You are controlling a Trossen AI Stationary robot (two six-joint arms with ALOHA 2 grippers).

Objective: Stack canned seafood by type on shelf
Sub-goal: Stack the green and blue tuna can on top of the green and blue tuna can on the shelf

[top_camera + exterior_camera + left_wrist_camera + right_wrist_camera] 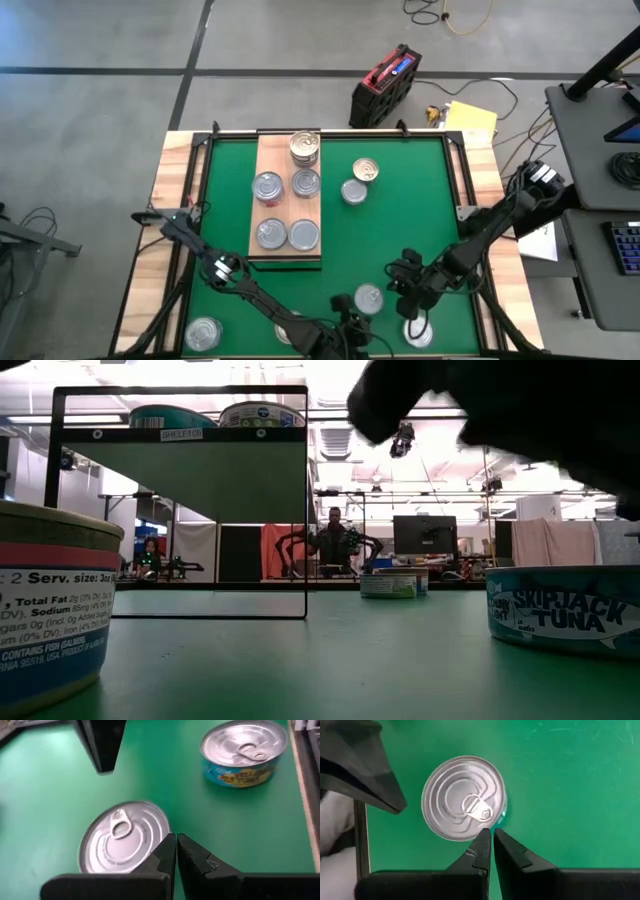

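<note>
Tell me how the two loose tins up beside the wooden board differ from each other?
The farther tin has a gold-toned lid; the nearer tin has a silver one. The farther tin sits farther from the wooden board than the nearer one. They lie close together; contact is unclear. Both are small round flat tins, lying lid-up on the green mat, off the board, with neither pincer near them.
</note>
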